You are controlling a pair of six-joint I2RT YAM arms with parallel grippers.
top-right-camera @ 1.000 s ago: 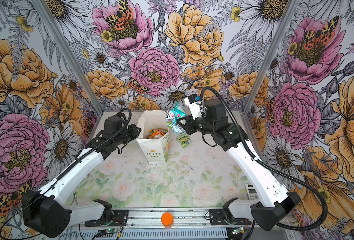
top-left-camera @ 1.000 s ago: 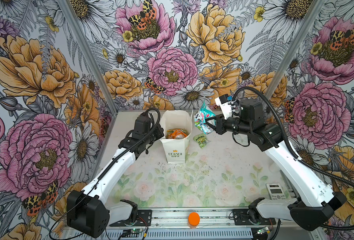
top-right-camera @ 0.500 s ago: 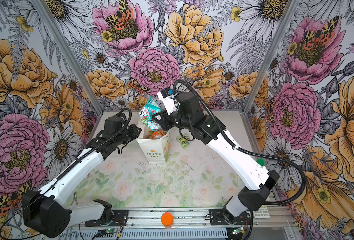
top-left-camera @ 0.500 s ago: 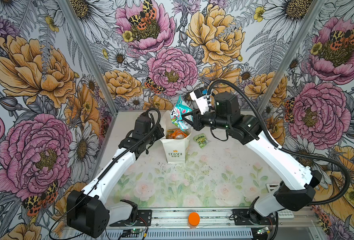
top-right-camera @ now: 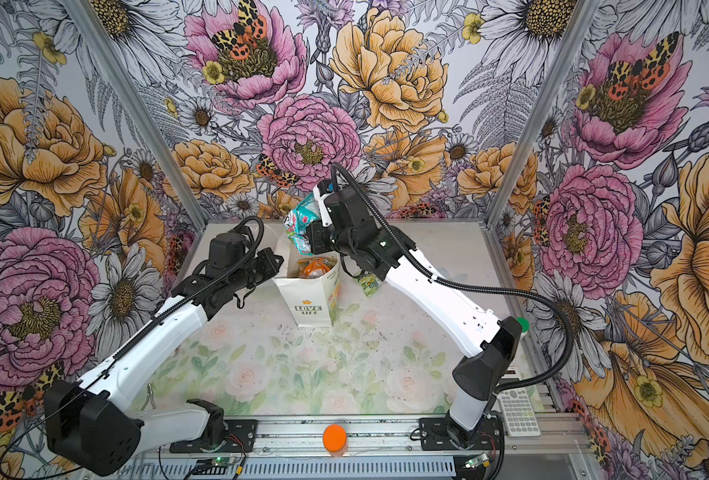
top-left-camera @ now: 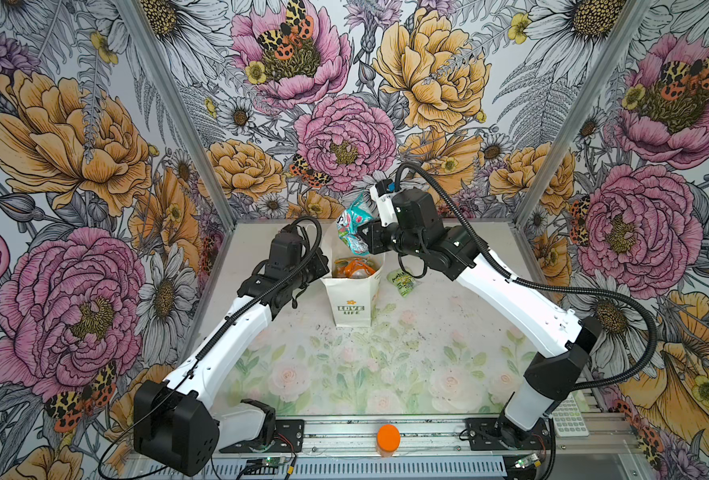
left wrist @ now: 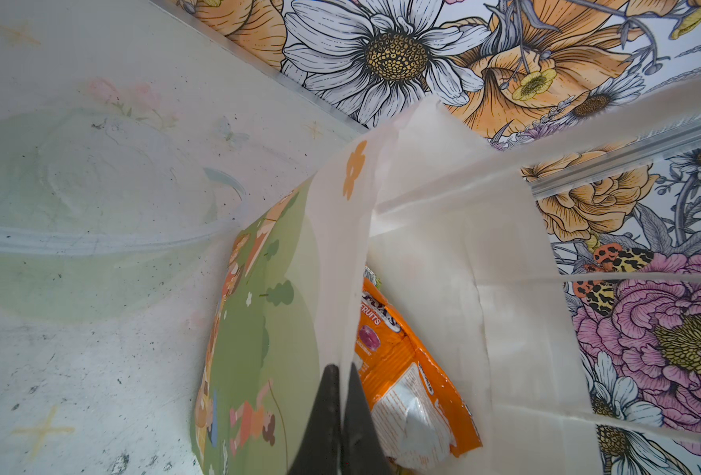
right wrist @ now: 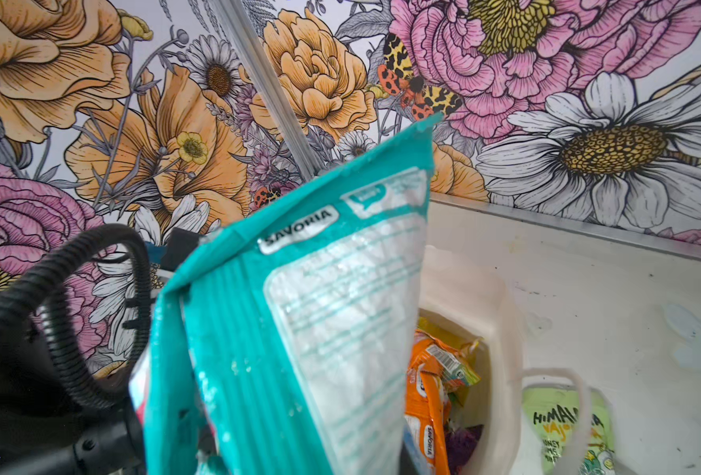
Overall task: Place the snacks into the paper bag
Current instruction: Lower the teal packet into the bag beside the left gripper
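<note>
Two arms are working at the far end of your desk (top-left-camera: 427,357). Your paper bag (top-left-camera: 353,301) stands upright there with its mouth open, and its "LOVE LIFE" side faces the camera in both top views. Your left gripper (left wrist: 342,395) is pinched tight on the bag's left-hand wall at the rim; the left wrist view shows the paper clamped between both fingertips. Your right gripper (top-left-camera: 367,243) is closed on a teal packet (top-left-camera: 353,226) and holds it upright over the far side of the bag's mouth. Whether its lower end is inside the mouth cannot be told. Inside the bag an orange packet (left wrist: 402,370) lies uppermost, with yellow and purple wrappers partly visible around it in the right wrist view. One pale green packet (right wrist: 562,427) lies flat on the desk just beside the bag, on its right, outside it.
</note>
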